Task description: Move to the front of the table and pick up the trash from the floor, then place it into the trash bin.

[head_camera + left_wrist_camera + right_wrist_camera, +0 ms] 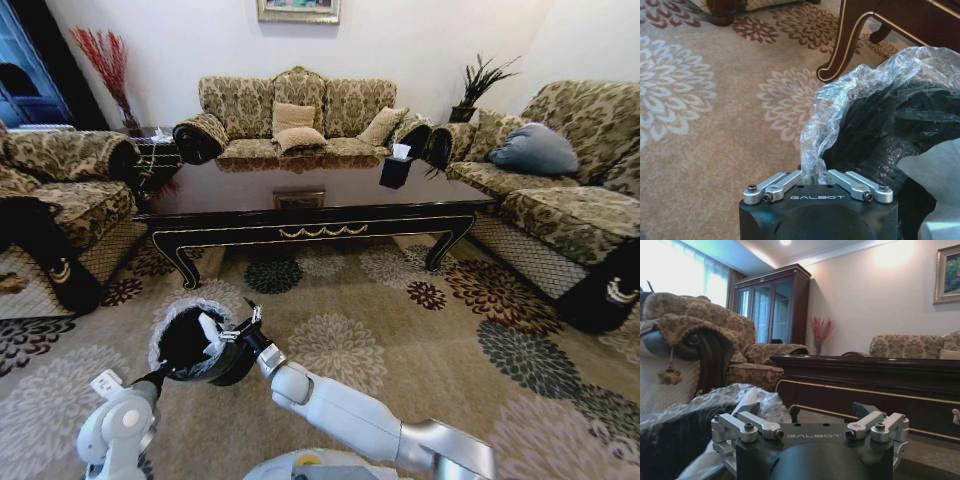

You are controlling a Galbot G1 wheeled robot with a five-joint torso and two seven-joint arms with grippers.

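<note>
The black trash bin [188, 342] with its crinkled clear liner [865, 85] hangs above the carpeted floor [400, 330], in front of the dark table [300, 200]. My left gripper [165, 377] is shut on the liner at the bin's near rim [812, 172]. A white crumpled piece of trash [210, 332] lies inside the bin's mouth [935, 185]. My right gripper [243, 325] hovers at the bin's right rim, just beside that paper. It is open with nothing between its fingers [807, 407].
Patterned sofas stand left [60, 200], behind [300, 120] and right [570, 200] of the table. A black tissue box [396, 170] sits on the tabletop. A curved table leg [850, 40] is close to the bin. Open carpet stretches to the right [480, 360].
</note>
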